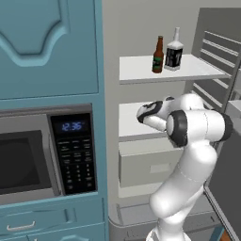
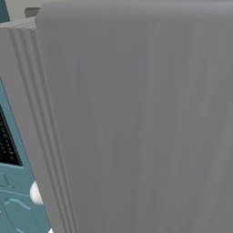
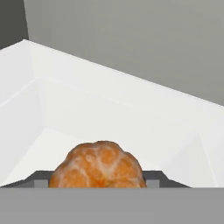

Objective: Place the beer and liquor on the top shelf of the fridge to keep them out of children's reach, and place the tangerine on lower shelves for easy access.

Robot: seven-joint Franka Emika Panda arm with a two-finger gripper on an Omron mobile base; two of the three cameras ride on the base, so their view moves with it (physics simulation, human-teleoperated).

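The tangerine (image 3: 97,165) sits at six o'clock in the hand view, between the dark fingertips, which look half-open around it, above a white fridge shelf (image 3: 109,109). At one o'clock in the left base view, the beer (image 1: 158,55) and liquor (image 1: 174,50) stand on the top shelf (image 1: 136,68).

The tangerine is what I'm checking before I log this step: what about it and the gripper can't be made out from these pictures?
- Hand view: the tangerine is cut off below, so whether the fingers grip it or it rests on the white surface is unclear.
- Left base view: the robot's arm hides the tangerine and the shelf behind it.
- Right base view: the grey fridge door blocks the interior.
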